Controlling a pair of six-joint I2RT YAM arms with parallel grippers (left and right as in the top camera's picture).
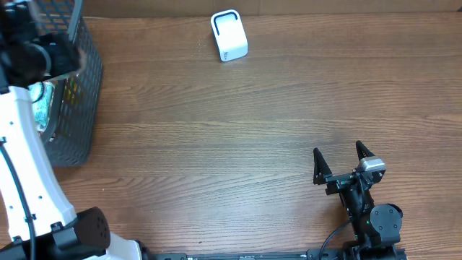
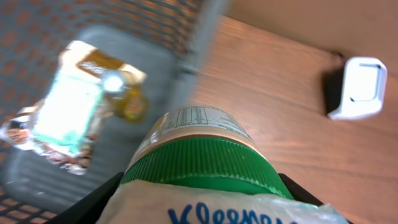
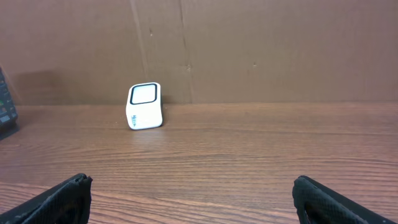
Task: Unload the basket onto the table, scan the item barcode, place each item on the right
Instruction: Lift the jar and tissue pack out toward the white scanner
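Kleenex pack (image 2: 211, 210), green-lidded jar (image 2: 199, 158) clamped by left gripper (image 2: 199, 183), hidden overhead; right gripper (image 1: 337, 149) spread.

A dark plastic basket (image 1: 78, 94) is seen at the left edge of the wooden table (image 1: 216, 166). Inside it, a crinkled silver packet (image 2: 59, 115) with a pale green label is laid just beside a small yellow bottle (image 2: 129, 102), both blurred. A brown cardboard wall (image 3: 280, 43) is set along the table's far edge.
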